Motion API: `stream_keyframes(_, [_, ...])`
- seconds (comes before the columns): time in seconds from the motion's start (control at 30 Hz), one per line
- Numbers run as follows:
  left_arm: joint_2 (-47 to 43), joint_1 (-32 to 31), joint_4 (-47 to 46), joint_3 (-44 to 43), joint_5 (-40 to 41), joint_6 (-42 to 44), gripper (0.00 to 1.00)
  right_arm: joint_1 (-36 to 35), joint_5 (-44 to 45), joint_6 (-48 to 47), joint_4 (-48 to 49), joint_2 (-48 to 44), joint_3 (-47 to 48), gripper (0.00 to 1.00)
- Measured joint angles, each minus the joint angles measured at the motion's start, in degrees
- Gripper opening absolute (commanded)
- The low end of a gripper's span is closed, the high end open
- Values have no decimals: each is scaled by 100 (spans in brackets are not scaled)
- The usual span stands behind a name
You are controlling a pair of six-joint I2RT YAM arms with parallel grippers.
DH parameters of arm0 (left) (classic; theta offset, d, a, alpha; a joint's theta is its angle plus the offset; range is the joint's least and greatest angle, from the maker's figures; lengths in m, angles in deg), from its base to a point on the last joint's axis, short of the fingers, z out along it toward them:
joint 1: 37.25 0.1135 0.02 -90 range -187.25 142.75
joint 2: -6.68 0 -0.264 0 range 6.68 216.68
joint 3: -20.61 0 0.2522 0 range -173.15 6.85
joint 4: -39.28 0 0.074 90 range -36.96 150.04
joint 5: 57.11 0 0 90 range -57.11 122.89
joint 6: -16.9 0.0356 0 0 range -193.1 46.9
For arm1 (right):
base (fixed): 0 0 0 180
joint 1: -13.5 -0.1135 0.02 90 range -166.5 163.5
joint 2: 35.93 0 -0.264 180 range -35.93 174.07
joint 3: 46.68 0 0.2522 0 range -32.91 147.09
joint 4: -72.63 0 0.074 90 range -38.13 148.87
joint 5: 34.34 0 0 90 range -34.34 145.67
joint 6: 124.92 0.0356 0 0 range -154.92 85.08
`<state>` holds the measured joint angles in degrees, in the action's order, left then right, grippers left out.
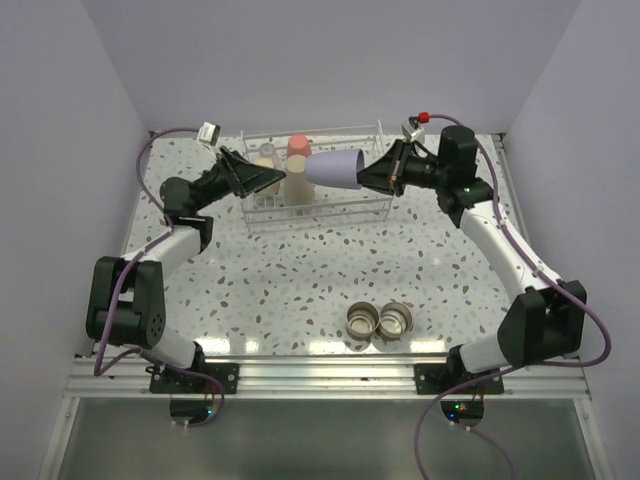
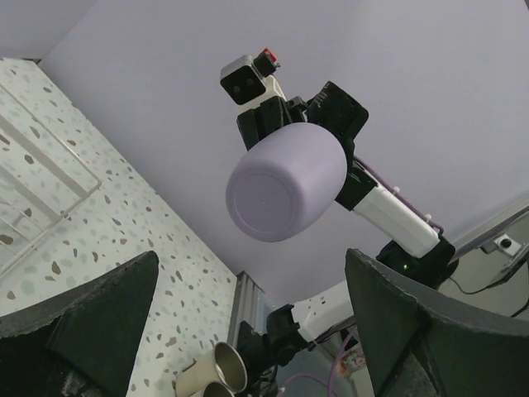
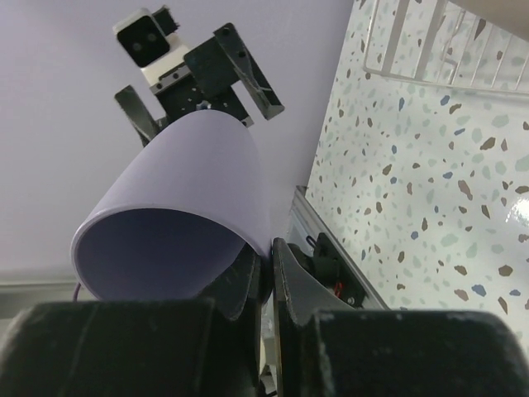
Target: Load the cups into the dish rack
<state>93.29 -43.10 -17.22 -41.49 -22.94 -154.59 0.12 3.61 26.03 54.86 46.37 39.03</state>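
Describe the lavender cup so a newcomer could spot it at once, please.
Find the rack at the far side of the table. Over its right half, the right gripper holds a cup. It alone is lavender and held sideways in mid-air.

The left arm reaches out from its base with the elbow bent. Its pincer (image 1: 268,178) is turned sideways, jaws spread wide. Opposite it, the right arm arcs up and inward. The right pincer (image 1: 375,175) points back at the left one, fingers pinched tight on the rim of the lavender cup (image 1: 335,170), one inside and one outside.
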Motion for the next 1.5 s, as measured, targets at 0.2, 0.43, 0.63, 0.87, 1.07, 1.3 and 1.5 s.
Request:
stream_keyframes(0.2, [367,0,-138,28,-11,-678,96,-87,7,166,243,153,26,0])
stream_keyframes(0.43, [389,-72,-251,13,-11,-911,95,-466,52,254,380,365,63,0])
stream_keyframes(0.63, [407,-332,-258,-195,-59,-866,93,-844,131,361,540,756,284,0])
stream_keyframes(0.87, [402,-496,-280,-258,-120,-739,90,-946,168,485,723,927,402,0])
stream_keyframes(1.07, [387,-505,-280,-258,-127,-721,86,-942,179,651,1001,927,402,0])
stream_keyframes(1.3, [332,-505,-284,-291,-125,-605,86,-944,175,702,1110,929,400,0])
stream_keyframes(1.5, [273,-505,-286,-299,-122,-463,87,-944,173,599,1064,929,372,0])
